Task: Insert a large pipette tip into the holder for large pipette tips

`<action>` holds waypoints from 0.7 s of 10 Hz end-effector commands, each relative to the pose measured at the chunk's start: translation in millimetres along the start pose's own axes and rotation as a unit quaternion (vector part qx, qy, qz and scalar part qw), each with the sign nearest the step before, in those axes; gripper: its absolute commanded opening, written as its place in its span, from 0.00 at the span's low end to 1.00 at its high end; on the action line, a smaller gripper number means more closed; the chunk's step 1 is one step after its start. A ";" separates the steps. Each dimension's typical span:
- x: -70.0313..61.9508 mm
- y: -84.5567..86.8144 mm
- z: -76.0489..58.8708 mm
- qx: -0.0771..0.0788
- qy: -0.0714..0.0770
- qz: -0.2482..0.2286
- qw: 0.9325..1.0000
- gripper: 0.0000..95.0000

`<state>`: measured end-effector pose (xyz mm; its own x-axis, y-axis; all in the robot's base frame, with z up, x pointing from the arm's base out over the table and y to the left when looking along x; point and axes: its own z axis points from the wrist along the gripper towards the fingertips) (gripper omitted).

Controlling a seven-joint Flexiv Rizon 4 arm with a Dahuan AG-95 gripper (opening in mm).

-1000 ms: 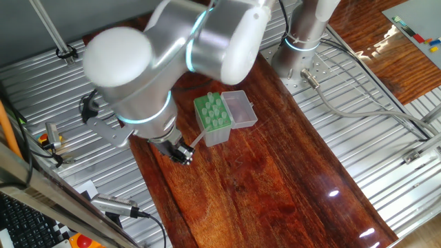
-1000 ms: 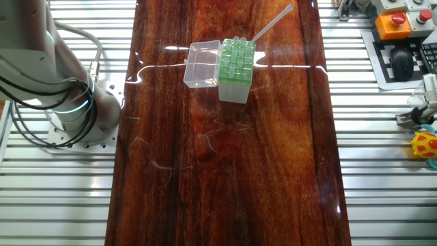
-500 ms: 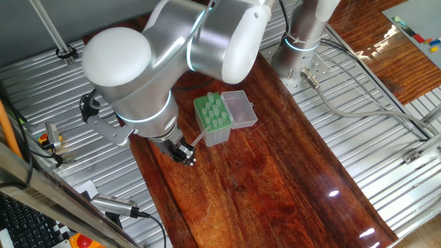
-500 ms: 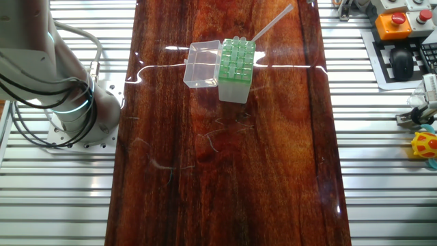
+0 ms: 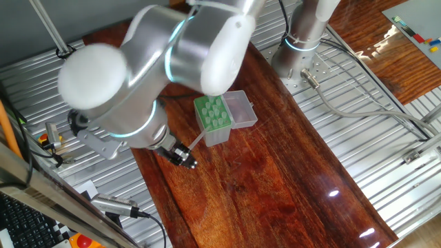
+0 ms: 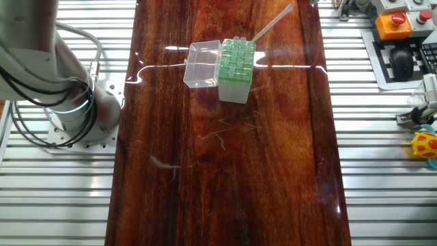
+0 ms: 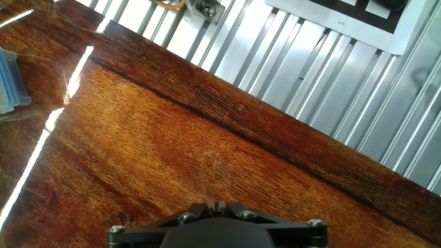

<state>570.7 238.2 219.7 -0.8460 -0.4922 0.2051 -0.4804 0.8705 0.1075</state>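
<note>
The holder (image 5: pixel 212 114) is a small box with a green perforated top, standing on the dark wooden board; its clear lid (image 5: pixel 240 109) hangs open beside it. It also shows in the other fixed view (image 6: pixel 236 58). The large pipette tip (image 5: pixel 197 141) is a thin translucent cone slanting from the holder's corner towards my gripper (image 5: pixel 185 159); it also shows in the other fixed view (image 6: pixel 273 24). In the hand view my gripper (image 7: pixel 217 204) has its fingers together over bare wood, and I see nothing between them. Whether it touches the tip I cannot tell.
The arm's base (image 6: pixel 72 102) stands on the slatted metal beside the board. An orange emergency button (image 6: pixel 396 24), a black mouse (image 6: pixel 403 63) and a yellow toy (image 6: pixel 425 145) lie past the board's far side. Cables and tools (image 5: pixel 52 138) lie near the gripper.
The arm's large elbow has swung left and down in the one fixed view, but the gripper has hardly moved. The holder and pipette tip have not moved.
</note>
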 end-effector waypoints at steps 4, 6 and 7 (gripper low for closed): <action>15.0 -0.5 11.3 0.000 0.004 -0.009 1.000 0.60; 15.0 -0.5 11.5 -0.005 0.022 -0.017 1.000 0.60; 15.1 -0.5 11.8 -0.007 0.030 -0.022 0.999 0.60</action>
<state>560.1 232.4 212.3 -0.8054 -0.5281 0.2691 -0.5122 0.8486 0.1324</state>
